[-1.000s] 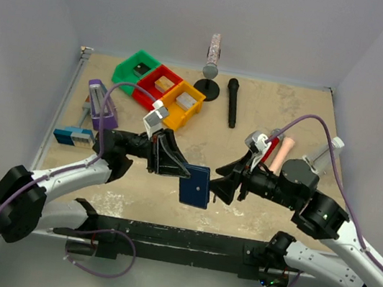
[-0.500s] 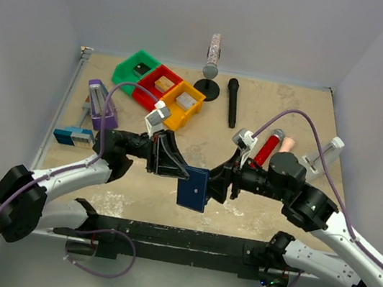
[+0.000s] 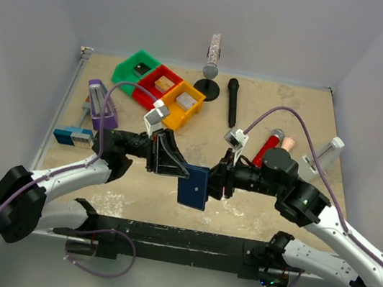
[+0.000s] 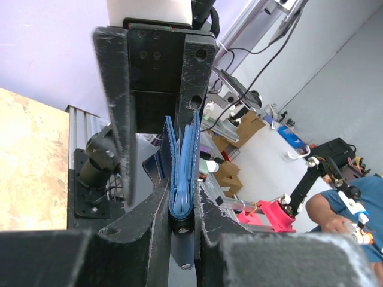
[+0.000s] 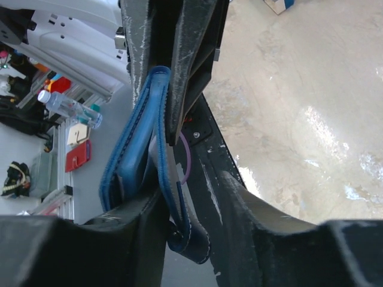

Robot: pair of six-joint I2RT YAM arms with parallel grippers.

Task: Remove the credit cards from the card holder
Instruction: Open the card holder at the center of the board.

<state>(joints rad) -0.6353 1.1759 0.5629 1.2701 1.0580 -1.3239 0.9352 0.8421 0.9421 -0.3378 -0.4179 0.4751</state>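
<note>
A mottled tan counter (image 3: 285, 107) lies between pale lilac walls, with a black rail along its near edge. Above the near middle of it the card holder (image 3: 193, 186) hangs clear of the surface, a dark blue wallet with one broad face turned up to the top camera.

The left wrist view looks along its edge: the leaves stand slightly apart, with lighter blue pocket layers between them. Whether credit cards sit in those layers cannot be told.

The left tool (image 3: 185, 174) is closed tight on the wallet's left end, both fingers pressed on the outer faces. The right tool (image 3: 218, 180) meets it head-on from the other side. Its jaws stand partly spread astride the wallet's free edge; one finger (image 4: 195, 84) is at the leather, and the other stands off with a gap showing. The snap tab (image 5: 190, 240) dangles between the right fingers.

The left arm rises from the lower left, and its forearm reaches right at a slight downward slant. The right arm comes in from the lower right, bends at the elbow and runs nearly level to the left.

Farther back stand a green tray (image 3: 136, 69), a red tray (image 3: 158, 86) and an orange tray (image 3: 183, 102) in a row, with a black microphone (image 3: 232, 103) beside them. A red cylinder (image 3: 267, 147) lies behind the right arm, and a blue-and-grey block (image 3: 73, 137) lies at the left edge.
</note>
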